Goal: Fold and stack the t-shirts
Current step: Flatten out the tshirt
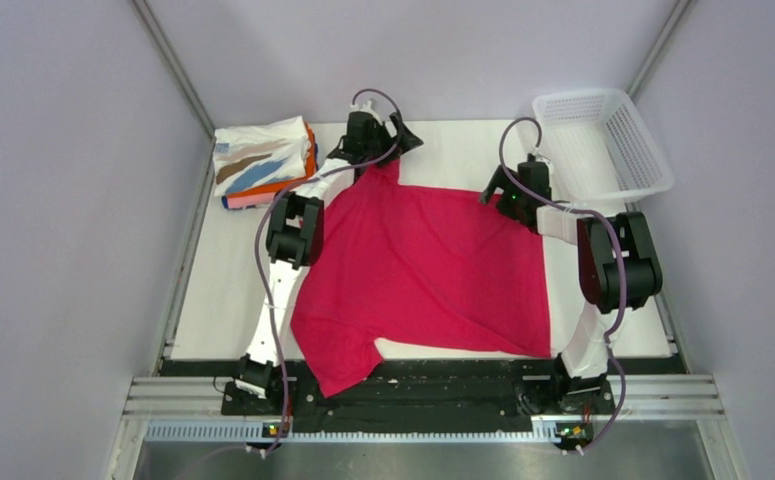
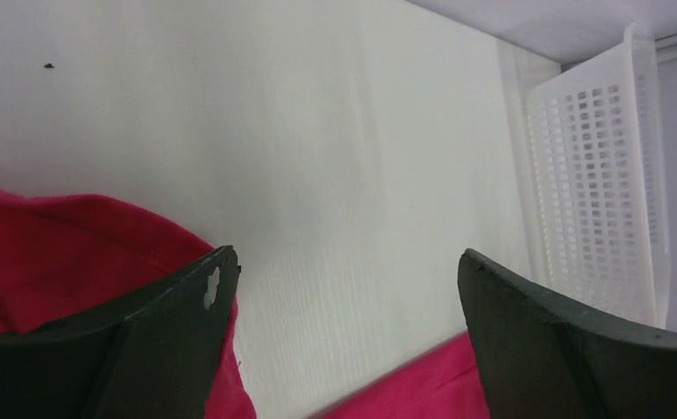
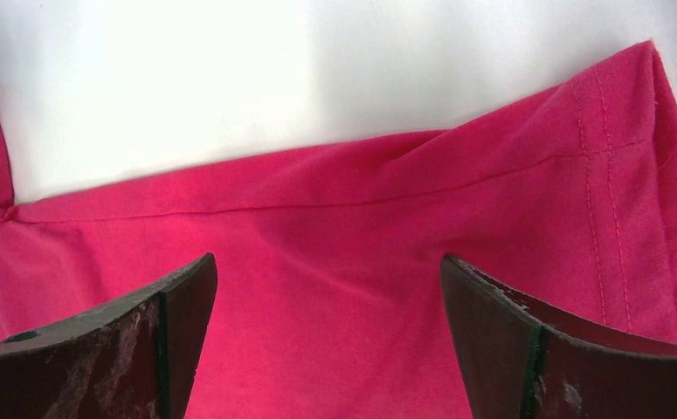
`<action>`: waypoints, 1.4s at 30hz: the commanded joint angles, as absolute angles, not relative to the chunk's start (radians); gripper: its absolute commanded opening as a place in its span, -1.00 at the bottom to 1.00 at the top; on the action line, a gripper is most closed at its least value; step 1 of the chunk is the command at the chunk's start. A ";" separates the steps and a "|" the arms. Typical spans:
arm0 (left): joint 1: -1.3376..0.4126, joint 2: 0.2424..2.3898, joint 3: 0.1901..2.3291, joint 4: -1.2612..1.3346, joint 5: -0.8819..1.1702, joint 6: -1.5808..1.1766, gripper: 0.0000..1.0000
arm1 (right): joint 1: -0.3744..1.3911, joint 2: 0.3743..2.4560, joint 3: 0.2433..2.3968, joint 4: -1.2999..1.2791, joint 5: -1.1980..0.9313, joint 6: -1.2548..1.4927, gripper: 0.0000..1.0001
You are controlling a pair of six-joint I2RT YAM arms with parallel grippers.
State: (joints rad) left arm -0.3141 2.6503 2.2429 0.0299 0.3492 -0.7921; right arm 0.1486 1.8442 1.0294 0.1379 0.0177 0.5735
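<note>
From my top camera the white table [image 1: 463, 150] fills the workspace, and most of its middle is covered by the magenta-red t-shirt [image 1: 428, 270], lying open and flat with a few creases. One sleeve hangs over the near edge at about 7 o'clock, and a narrow part of the cloth reaches up toward 12 o'clock. At 2 o'clock, by the far right corner, I see the white plastic mesh basket [image 1: 653, 150]. At 10 o'clock, close beside the red shirt, sits the stack of folded t-shirts [image 1: 263, 160]. A white one streaked tan and blue is on top, with orange and pink edges showing beneath it. The left gripper [image 2: 343, 271] is at 12 o'clock by that far tip of the shirt. On its wrist feed the fingers stand wide apart with only bare table between them, red cloth lying under the left finger and along the bottom edge, and they hold nothing. The right gripper [image 3: 330, 271] is over the shirt's far right corner at about 1 o'clock. Its fingers are spread wide above the fabric, with the stitched hem just to the right and nothing pinched. I cannot tell whether the tips touch the cloth.
</note>
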 commanded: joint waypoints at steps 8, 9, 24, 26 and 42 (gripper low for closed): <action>-0.283 2.207 1.892 -0.042 0.152 -0.613 0.98 | 0.141 1.858 1.057 0.131 0.031 0.545 0.94; -0.278 2.190 1.863 -0.059 0.137 -0.616 0.98 | 0.141 1.858 1.058 0.130 0.031 0.544 0.94; -0.273 2.301 1.867 -0.136 0.120 -0.684 0.98 | 0.143 1.865 1.057 0.129 0.029 0.534 0.94; -0.273 2.327 1.890 -0.139 0.136 -0.697 0.98 | 0.140 1.871 1.060 0.126 0.028 0.534 0.94; -0.273 2.586 2.196 0.109 0.326 -0.900 0.98 | 0.140 1.916 1.089 0.086 0.018 0.503 0.95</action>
State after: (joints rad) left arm -0.2707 2.5252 2.0712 -0.0433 0.2539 -0.8188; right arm 0.1478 1.8759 1.0637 0.1387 0.0162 0.5247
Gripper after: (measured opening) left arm 0.990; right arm 0.970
